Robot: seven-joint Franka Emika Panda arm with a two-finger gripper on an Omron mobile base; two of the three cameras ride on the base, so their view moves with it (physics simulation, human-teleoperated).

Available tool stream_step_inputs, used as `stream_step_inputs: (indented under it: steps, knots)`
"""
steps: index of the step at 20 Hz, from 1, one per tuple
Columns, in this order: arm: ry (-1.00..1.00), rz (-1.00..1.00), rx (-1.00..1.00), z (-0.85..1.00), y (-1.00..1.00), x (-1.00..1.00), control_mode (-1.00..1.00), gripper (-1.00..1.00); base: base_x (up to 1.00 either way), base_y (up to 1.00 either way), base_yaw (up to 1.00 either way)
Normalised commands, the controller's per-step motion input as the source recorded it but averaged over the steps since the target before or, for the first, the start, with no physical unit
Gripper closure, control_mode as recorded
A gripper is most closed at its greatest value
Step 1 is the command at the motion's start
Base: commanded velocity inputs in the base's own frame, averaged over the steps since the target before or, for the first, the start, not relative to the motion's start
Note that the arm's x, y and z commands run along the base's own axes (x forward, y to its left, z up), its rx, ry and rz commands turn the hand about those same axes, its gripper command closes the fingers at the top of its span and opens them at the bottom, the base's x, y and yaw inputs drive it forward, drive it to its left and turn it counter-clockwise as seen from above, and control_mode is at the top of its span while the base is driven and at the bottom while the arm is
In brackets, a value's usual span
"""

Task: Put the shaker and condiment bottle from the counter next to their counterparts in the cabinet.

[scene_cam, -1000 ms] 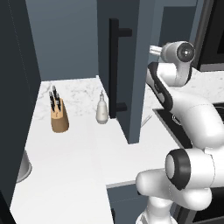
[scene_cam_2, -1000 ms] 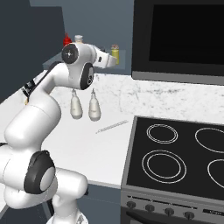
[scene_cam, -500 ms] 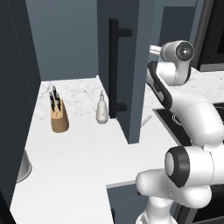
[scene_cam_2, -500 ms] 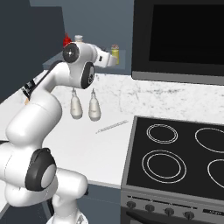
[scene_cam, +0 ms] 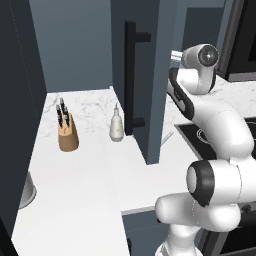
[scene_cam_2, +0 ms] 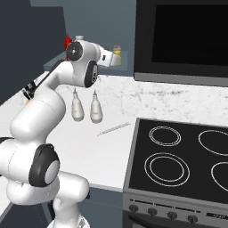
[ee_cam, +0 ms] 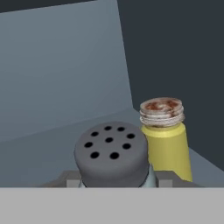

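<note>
The shaker [ee_cam: 111,153], with its dark grey holed cap toward the camera, sits between my fingers, and my gripper [ee_cam: 114,180] is shut on it. It is inside the cabinet [scene_cam: 142,75], low over the grey shelf. Close to its right stands the counterpart, a yellow jar [ee_cam: 165,140] with a tan cap, a narrow gap away. From the right base view my gripper [scene_cam_2: 111,58] reaches onto the shelf just left of the yellow jar [scene_cam_2: 117,50]. The condiment bottle is partly hidden behind my arm in the right base view.
The open cabinet door with its black bar handle [scene_cam: 131,75] stands left of the arm. On the counter [scene_cam: 75,175] are a knife block [scene_cam: 67,132], two white pear-shaped bottles [scene_cam_2: 77,109] [scene_cam_2: 95,111] and a thin utensil [scene_cam_2: 115,129]. A stove [scene_cam_2: 178,160] lies right.
</note>
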Motion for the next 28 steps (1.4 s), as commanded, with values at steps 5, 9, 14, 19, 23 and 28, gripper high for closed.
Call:
stream_step_inputs:
  steps: [5, 9, 14, 19, 23, 28]
  knots:
    - [0.0, 0.0, 0.0, -0.36, 0.0, 0.23, -1.0, 1.0, 0.0, 0.0, 0.0]
    - [0.0, -0.02, 0.0, -0.35, 0.0, 0.15, -1.0, 1.0, 0.0, 0.0, 0.0]
    - [0.0, -0.05, 0.0, -0.36, 0.0, 0.08, -1.0, 1.0, 0.0, 0.0, 0.0]
    - [0.0, -0.06, 0.0, -0.4, 0.0, 0.06, -1.0, -1.0, 0.0, 0.0, 0.0]
    - [-0.01, -0.06, 0.0, -0.4, -0.06, 0.0, -1.0, -1.0, 0.0, 0.0, 0.0]
    - [0.0, -0.02, 0.0, -0.22, -0.14, 0.0, -1.0, -1.0, 0.0, 0.0, 0.0]
